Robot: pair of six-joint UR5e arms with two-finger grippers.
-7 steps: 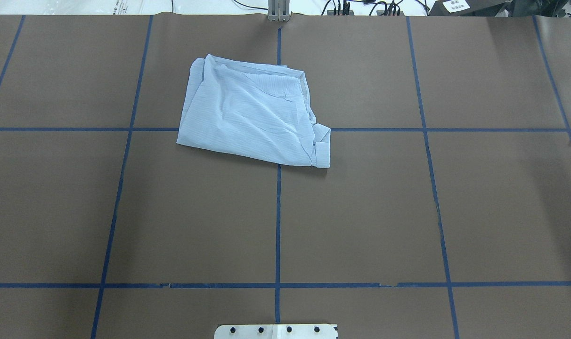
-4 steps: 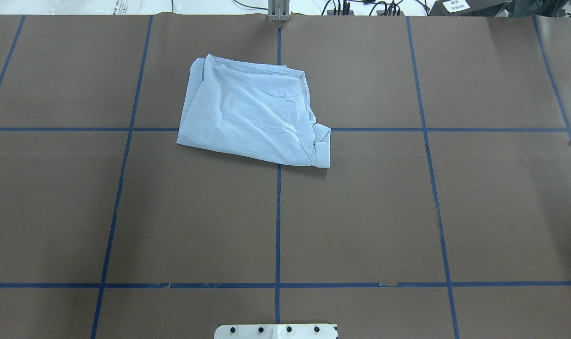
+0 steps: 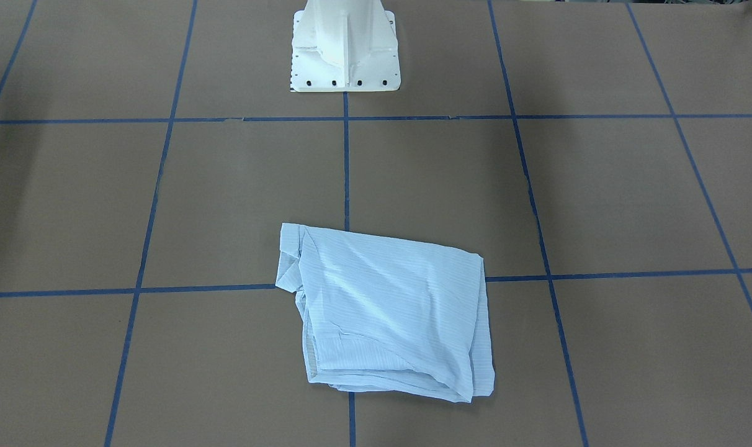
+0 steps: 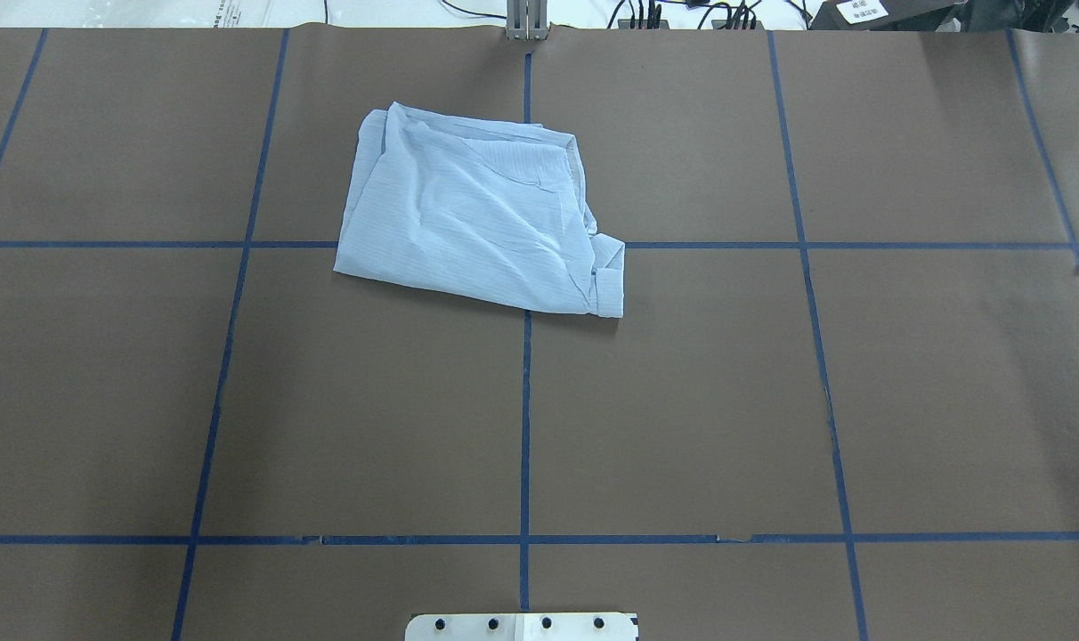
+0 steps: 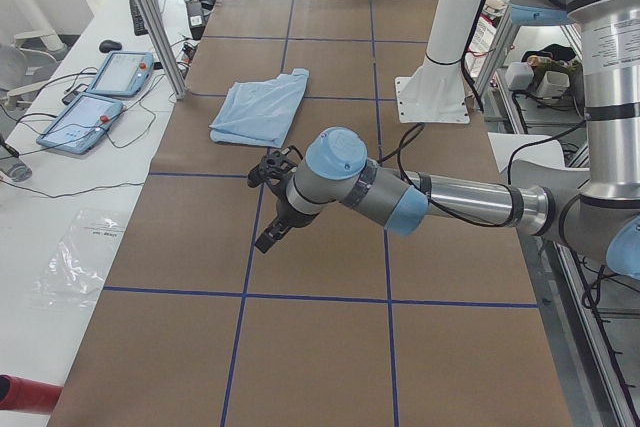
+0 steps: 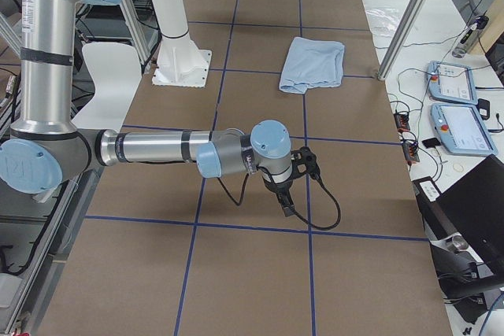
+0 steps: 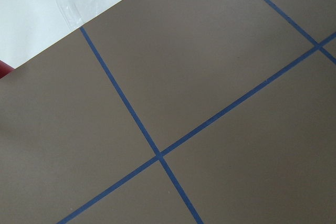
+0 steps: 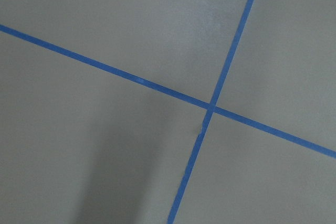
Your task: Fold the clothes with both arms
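1. The shirt (image 4: pixel 477 223) lies flat on the table (image 4: pixel 860 401), folded into a rough, wrinkled rectangle.
2. In the overhead view it sits at about 12 o'clock from the white base (image 3: pixel 345 43), over a crossing of the blue tape lines (image 4: pixel 524 427).
3. The left arm (image 5: pixel 460 202) hovers well above the table. In the left-end view the left claw (image 5: pixel 268 237) points toward 7 o'clock, with the shirt well apart at 12 o'clock from it. I cannot tell whether it is released or clenched.
4. The right arm (image 6: pixel 150 147) also hovers well above the table. In the right-end view the right claw (image 6: pixel 288 208) points toward 5 o'clock, with the shirt well apart at 12 o'clock. Again I cannot tell its state.
5. Both wrist views show brown table cover and tape lines.
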